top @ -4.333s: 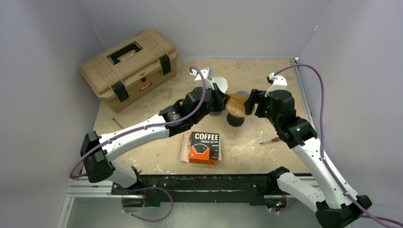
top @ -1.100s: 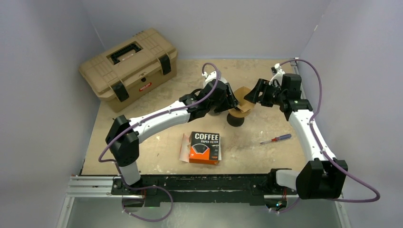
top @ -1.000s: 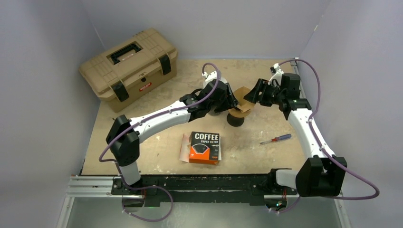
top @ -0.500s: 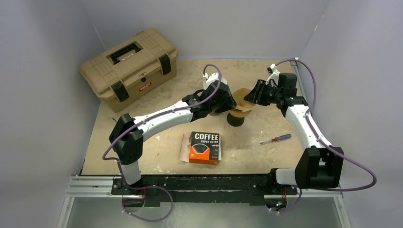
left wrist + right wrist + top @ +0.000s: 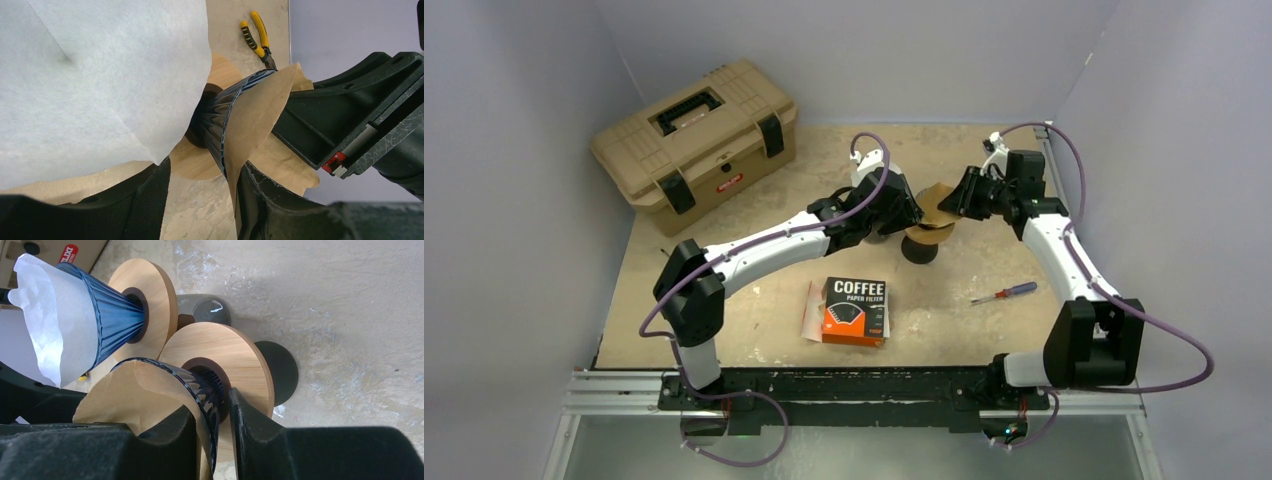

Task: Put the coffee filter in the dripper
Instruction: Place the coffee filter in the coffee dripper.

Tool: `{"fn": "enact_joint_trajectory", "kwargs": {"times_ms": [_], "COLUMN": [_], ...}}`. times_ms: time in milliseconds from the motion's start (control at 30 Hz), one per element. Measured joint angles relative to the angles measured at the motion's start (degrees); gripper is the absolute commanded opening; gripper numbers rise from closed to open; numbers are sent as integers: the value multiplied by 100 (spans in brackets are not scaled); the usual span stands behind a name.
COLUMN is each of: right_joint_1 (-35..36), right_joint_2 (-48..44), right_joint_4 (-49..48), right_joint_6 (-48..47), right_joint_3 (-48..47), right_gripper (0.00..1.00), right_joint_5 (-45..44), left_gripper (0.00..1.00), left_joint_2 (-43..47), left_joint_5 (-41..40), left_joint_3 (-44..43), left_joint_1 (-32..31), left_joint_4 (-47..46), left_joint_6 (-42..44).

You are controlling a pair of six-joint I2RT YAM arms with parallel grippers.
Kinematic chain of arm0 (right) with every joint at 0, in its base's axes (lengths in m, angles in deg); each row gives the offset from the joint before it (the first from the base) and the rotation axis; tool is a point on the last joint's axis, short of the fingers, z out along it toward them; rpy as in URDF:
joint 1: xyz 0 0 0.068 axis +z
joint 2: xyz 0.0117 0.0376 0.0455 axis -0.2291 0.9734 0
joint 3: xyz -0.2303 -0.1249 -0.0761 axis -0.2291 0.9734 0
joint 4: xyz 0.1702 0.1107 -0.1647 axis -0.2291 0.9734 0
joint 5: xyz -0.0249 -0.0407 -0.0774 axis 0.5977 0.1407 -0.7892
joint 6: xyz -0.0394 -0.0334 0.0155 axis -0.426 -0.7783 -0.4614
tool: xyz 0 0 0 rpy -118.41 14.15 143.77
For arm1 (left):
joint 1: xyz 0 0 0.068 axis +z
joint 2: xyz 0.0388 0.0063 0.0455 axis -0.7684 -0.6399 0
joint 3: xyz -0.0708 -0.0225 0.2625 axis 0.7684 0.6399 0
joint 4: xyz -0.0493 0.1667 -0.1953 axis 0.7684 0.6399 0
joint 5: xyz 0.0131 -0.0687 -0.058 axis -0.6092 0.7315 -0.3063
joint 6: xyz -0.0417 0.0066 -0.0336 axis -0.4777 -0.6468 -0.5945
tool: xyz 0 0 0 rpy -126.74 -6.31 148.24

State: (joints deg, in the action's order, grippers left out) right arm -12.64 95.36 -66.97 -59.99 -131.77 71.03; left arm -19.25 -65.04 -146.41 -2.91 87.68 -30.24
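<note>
Meeting at dripper (image 5: pixel 921 243), arms (image 5: pixel 764 240) outstretched | L hand (image 5: pixel 202 172) half-open astride rim (image 5: pixel 226 125) | R hand (image 5: pixel 212 405) astride filter (image 5: pixel 130 395), grip unclear

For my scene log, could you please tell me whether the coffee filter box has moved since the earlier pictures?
No. The coffee filter box lies exactly where it was, unchanged.

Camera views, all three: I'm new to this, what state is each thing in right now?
brown coffee filter: inside the dripper, edge poking past the rim.
dripper: lined with that filter.
second dripper: holds a white filter.
toolbox: shut, latches down.
filter box: lying flat.
screwdriver: lying flat.
pliers: lying flat, handles slightly apart.
left gripper: jaws apart beside the dripper; grip unclear.
right gripper: jaws narrow astride dripper rim and filter; grip unclear.
</note>
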Motion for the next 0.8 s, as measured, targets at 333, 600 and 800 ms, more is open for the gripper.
{"fn": "enact_joint_trajectory", "kwargs": {"times_ms": [333, 600, 800], "right_joint_1": [249, 278, 278], "right_joint_2": [197, 181, -9], "right_joint_4": [184, 407, 612], "right_joint_6": [-11, -109, -138], "right_joint_3": [-236, -540, -616], "right_gripper": [34, 47, 52], "right_joint_5": [-356, -518, -605], "left_gripper": [54, 65, 67], "left_joint_2": [0, 0, 4], "left_joint_5": [0, 15, 109], "left_joint_3": [-2, -2, -2], "left_joint_1": [26, 63, 98], "left_joint_4": [81, 131, 129], "left_joint_6": [2, 4, 2]}}
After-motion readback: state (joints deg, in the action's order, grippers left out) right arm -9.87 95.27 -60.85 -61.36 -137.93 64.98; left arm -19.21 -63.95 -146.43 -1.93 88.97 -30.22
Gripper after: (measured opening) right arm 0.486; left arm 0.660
